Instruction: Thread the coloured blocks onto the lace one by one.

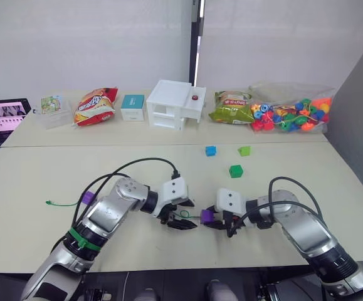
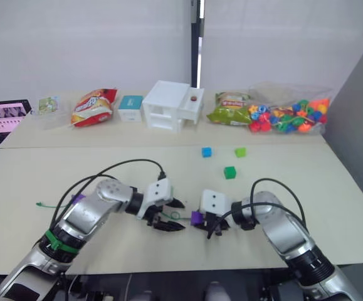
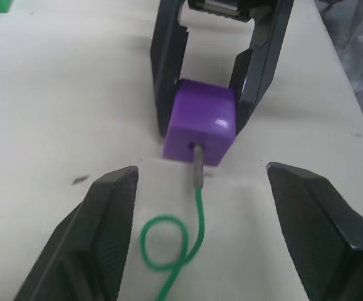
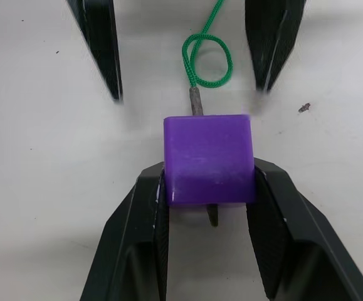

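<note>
Gripping a glossy purple cube between its two black fingers, the right gripper sits low on the matte cream table. The lace, a thin braided green cord curled in a small loop, has its stiff dark tip pushed through the cube's hole, a stub showing at the far face. Left gripper faces the cube, fingers spread wide around the lace, holding nothing. Beyond the cube lie blue, light green and dark green cubes; a second purple cube lies beside the left arm.
</note>
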### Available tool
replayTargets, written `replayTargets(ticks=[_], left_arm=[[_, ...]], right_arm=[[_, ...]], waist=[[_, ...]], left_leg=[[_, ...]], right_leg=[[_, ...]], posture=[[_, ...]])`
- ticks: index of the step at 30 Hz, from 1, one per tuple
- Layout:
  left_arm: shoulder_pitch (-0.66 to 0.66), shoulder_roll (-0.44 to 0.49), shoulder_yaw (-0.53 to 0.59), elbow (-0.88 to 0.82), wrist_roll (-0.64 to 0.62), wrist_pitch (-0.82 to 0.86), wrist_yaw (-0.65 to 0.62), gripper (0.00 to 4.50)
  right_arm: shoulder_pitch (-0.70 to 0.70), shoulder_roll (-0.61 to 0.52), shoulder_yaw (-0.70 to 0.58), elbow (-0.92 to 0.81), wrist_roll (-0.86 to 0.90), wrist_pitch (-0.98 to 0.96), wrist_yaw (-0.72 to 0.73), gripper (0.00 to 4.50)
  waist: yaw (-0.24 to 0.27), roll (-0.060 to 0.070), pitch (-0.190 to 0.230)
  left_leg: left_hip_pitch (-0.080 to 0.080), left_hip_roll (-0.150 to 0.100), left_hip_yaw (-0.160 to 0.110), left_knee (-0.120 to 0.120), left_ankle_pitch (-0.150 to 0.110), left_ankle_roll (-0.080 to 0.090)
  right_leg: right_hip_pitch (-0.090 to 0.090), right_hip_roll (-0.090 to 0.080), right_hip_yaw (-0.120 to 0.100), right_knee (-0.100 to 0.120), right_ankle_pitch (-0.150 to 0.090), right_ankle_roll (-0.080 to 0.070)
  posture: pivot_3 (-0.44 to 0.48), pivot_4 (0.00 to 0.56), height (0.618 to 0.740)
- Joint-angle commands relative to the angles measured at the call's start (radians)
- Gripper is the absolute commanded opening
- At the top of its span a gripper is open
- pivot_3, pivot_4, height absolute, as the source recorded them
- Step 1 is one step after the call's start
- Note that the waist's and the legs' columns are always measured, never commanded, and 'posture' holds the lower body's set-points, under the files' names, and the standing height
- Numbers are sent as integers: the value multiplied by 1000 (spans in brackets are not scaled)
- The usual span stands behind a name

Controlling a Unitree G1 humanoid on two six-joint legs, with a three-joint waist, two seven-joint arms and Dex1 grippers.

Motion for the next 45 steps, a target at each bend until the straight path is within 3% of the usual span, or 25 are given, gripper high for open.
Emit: replayTargets(ticks=[1, 15, 16, 24, 25, 45], left_arm=[[7, 29, 22, -38, -12, -31, -21, 3266], [30, -10, -26, 98, 99, -219, 34, 3266], [31, -12, -26, 102, 105, -228, 33, 2715], [36, -33, -23, 98, 102, -237, 16, 95], [36, -34, -23, 98, 104, -239, 16, 0], [-24, -118, -83, 136, 162, -247, 29, 0]], right_arm=[[-3, 2, -5, -21, 10, -8, -8, 1176], [4, -5, -12, -44, 15, 9, -16, 1176], [5, -6, -13, -46, 16, 11, -17, 1176], [14, -13, -17, -62, 18, 24, -24, 1176], [15, -13, -17, -63, 18, 25, -24, 1176], [15, -6, -14, -78, 21, 46, -37, 1176]], waist=[[0, 0, 0], [3, 0, 0], [3, 0, 0], [3, 0, 0], [3, 0, 0], [4, 0, 0]], left_leg=[[0, 0, 0, 0, 0, 0], [-1, 0, 0, 0, 0, 0], [-1, 0, 0, 0, 0, 0], [-1, 0, 0, 0, 0, 0], [-1, 0, 0, 0, 0, 0], [-1, 0, 0, 0, 0, 0]], right_leg=[[0, 0, 0, 0, 0, 0], [0, 0, 0, 0, 0, 0], [0, 0, 0, 0, 0, 0], [0, 0, 0, 0, 0, 0], [0, 0, 0, 0, 0, 0], [0, 0, 0, 0, 0, 0]], posture=[[0, 150, 740], [0, 150, 740], [0, 150, 740], [0, 150, 740], [0, 150, 740], [0, 150, 740]])
